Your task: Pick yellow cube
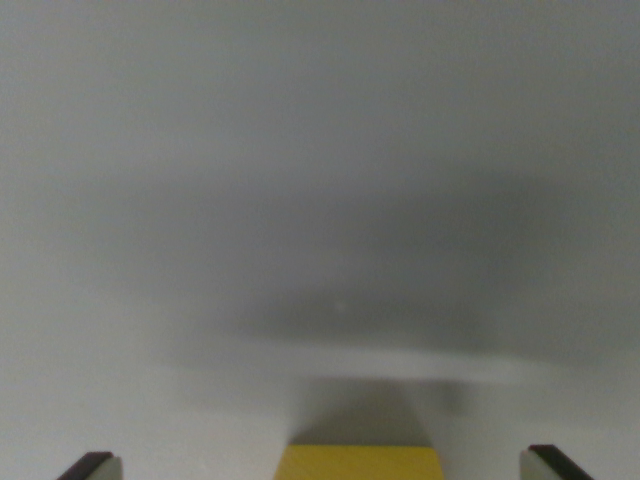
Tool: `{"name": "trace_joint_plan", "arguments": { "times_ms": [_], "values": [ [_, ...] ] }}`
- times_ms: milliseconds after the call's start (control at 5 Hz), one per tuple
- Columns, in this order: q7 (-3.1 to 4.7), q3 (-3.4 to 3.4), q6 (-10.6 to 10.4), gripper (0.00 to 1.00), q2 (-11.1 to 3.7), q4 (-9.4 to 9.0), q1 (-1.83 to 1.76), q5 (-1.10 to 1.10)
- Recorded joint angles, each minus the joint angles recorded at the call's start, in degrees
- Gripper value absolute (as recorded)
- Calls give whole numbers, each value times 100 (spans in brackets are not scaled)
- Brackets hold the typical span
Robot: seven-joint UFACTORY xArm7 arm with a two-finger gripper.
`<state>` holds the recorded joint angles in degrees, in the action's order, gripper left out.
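Observation:
The yellow cube point(358, 463) shows only as a strip at the bottom edge of the wrist view, a little right of centre, resting on a grey surface. My gripper point(323, 467) is open: one fingertip point(95, 466) peeks in at the lower left and the other fingertip point(552, 463) at the lower right. The cube lies between them, with a wide gap on each side, touching neither. Most of the cube is cut off by the frame.
A plain grey surface point(320, 150) fills the rest of the view, blurred. A dark shadow point(400, 300) spreads across it above the cube.

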<state>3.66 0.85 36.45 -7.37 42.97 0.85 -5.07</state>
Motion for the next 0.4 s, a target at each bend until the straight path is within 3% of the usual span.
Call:
{"name": "trace_joint_plan", "arguments": {
  "times_ms": [200,400],
  "values": [
    [17,-1,-169,0,-27,-152,0,-10],
    [17,-1,-169,0,-27,-152,0,-10]
  ]
}}
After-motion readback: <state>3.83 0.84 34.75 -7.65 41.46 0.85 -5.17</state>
